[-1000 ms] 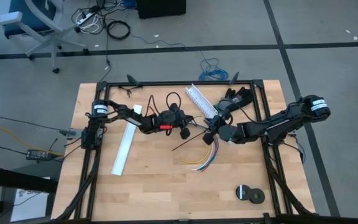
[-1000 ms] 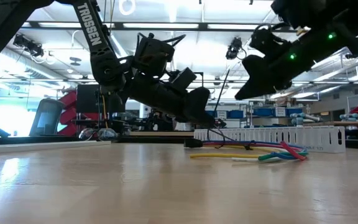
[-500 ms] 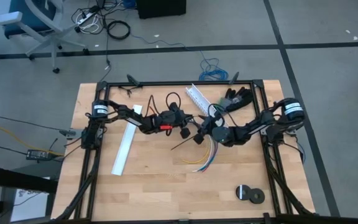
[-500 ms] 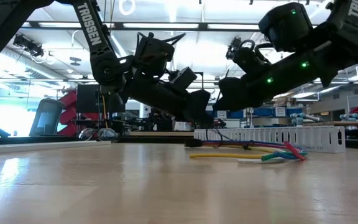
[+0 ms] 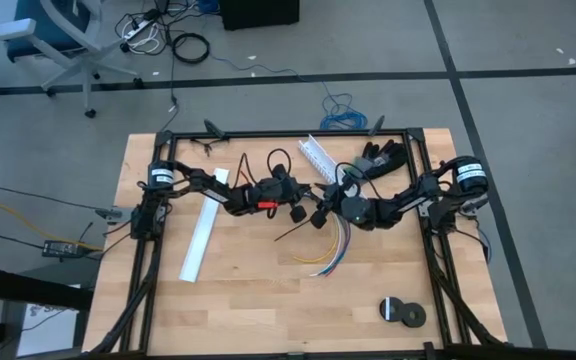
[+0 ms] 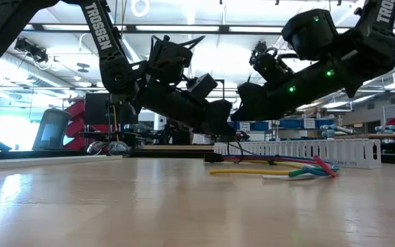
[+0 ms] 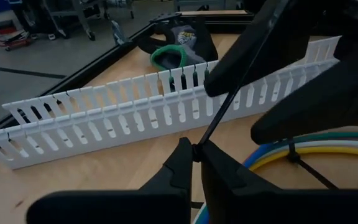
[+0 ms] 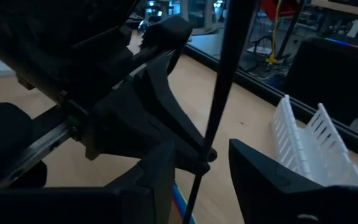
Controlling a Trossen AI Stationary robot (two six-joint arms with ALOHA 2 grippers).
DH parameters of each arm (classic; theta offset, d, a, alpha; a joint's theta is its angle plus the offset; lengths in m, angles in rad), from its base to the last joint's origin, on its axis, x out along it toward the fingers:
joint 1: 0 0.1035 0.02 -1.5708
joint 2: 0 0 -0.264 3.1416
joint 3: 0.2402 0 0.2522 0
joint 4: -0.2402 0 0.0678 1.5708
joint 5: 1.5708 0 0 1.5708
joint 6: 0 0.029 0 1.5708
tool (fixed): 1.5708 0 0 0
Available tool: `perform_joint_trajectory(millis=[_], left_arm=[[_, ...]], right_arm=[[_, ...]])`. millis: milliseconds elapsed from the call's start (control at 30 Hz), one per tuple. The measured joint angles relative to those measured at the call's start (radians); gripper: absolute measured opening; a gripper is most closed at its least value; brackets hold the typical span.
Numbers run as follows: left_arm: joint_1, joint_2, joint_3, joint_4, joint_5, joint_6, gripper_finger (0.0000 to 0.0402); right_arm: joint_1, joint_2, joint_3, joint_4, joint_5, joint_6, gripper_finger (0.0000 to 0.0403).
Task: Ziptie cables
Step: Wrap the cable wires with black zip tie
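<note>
Centrally, cables (image 5: 330,250): loose yellow, blue, green and pale wires fanned flat on the bench (image 5: 248,300), free ends curling toward the front edge, joined end under the two hands; a black tie band crosses them in the left wrist view.

Ziptie (image 7: 229,99): thin black strip, pinched at one end between the closed fingers of the left hand (image 7: 196,152), rising at a slant past the right hand. In the high view a black strip (image 5: 293,232) also slants across the wood just left of the cables.

Left hand (image 5: 296,212): mid-bench, just above the wood, pressed together on the ziptie.

Right hand (image 5: 318,213): just beside the left hand, over the joined end of the cables; fingers (image 8: 272,180) spread apart, the ziptie passing between them without a firm pinch.

White slotted channel (image 5: 324,165): behind the hands, angled toward the back edge.

White strip (image 5: 203,235): flat on the left half.

Dark glove (image 5: 383,155): by the back-right corner.

Black tape rolls (image 5: 402,311): near the front-right corner.
</note>
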Motion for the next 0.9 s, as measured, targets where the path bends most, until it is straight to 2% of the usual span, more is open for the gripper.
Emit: perform_joint_trajectory(millis=[533,633,733,900], left_arm=[[0.0,0.0,0.0,0.006,0.0,0.0,0.0023],[0.0,0.0,0.0,0.012,0.001,0.0,0.0023],[-0.001,0.0,0.0,0.022,0.001,-0.002,0.0023],[0.0,0.0,0.0,0.023,0.001,-0.003,0.0023]], right_arm=[[-0.033,0.0,0.0,0.013,-0.031,0.031,0.0105],[-0.034,0.0,0.0,0.012,-0.031,0.035,0.0072],[-0.034,0.0,0.0,0.001,-0.051,0.034,0.0018],[-0.034,0.0,0.0,-0.001,-0.057,0.034,0.0001]])
